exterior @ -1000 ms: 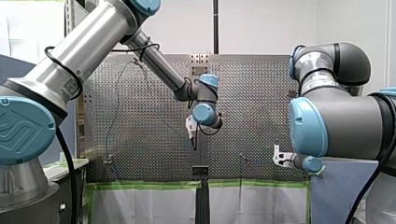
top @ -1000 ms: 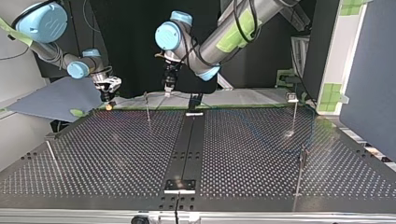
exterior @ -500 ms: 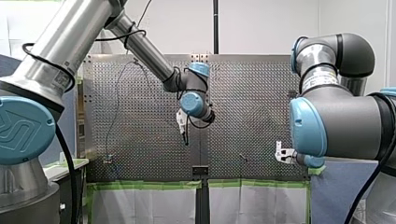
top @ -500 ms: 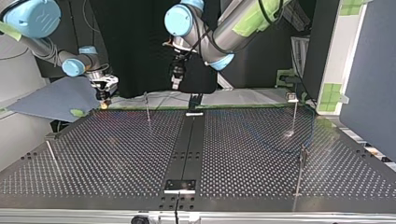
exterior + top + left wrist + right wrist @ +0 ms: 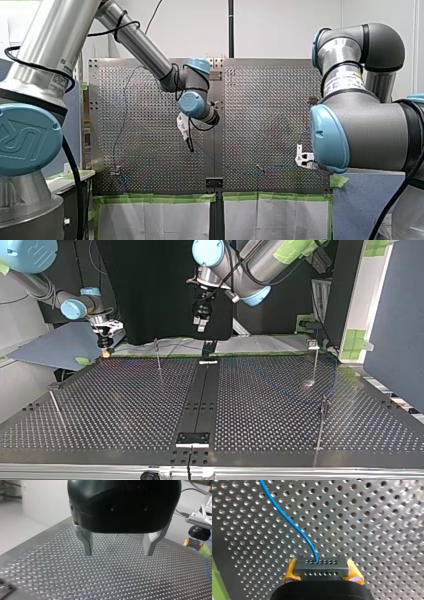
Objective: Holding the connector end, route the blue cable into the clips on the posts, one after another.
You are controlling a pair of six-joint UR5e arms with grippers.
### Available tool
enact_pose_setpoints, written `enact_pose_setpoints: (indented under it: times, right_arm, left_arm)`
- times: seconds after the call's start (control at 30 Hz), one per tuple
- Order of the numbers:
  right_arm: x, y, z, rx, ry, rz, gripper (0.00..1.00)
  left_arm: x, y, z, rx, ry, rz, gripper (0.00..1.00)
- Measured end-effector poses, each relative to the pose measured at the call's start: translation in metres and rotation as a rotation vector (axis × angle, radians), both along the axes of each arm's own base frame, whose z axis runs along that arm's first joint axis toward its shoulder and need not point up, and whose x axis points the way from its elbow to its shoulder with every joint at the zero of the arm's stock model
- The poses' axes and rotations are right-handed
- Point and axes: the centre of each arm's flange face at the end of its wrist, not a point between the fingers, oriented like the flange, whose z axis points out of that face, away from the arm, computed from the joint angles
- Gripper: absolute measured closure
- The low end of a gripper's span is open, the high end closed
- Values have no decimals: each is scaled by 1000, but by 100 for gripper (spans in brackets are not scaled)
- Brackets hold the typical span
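Perforated metal table (image 5: 125, 405), dark backdrop behind it. My right gripper (image 5: 322, 576): yellow pads (image 5: 289, 571) pinch the black connector (image 5: 321, 567) from both sides. The blue cable (image 5: 287, 517) leaves the connector's far face and curves away ahead of that gripper, over the holes. My left gripper (image 5: 118, 553) hangs above the table, metal fingers (image 5: 86, 540) spread wide with nothing between them. The right gripper sits off to its side, well apart, low over the table's edge. A thin post (image 5: 157, 354) stands near the right gripper.
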Motion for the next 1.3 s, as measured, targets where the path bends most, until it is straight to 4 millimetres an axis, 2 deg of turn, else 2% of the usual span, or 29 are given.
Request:
enact_pose_setpoints:
  times: [0.13,0.53,0.73,0.9,1.3]
  right_arm:
    - [9,7,14,-22,-21,-16,100]
    - [68,53,55,-57,-19,-20,100]
    - [98,64,89,-116,-41,21,100]
    - [100,65,108,-141,-57,32,100]
    - [100,65,111,-146,-60,32,100]
  left_arm:
    - [-7,14,6,-36,1,10,0]
    - [-41,44,21,-150,-11,2,0]
    - [-58,61,24,-137,-25,21,0]
    - [-67,73,26,-115,-38,32,0]
    - [-69,75,26,-110,-40,34,0]
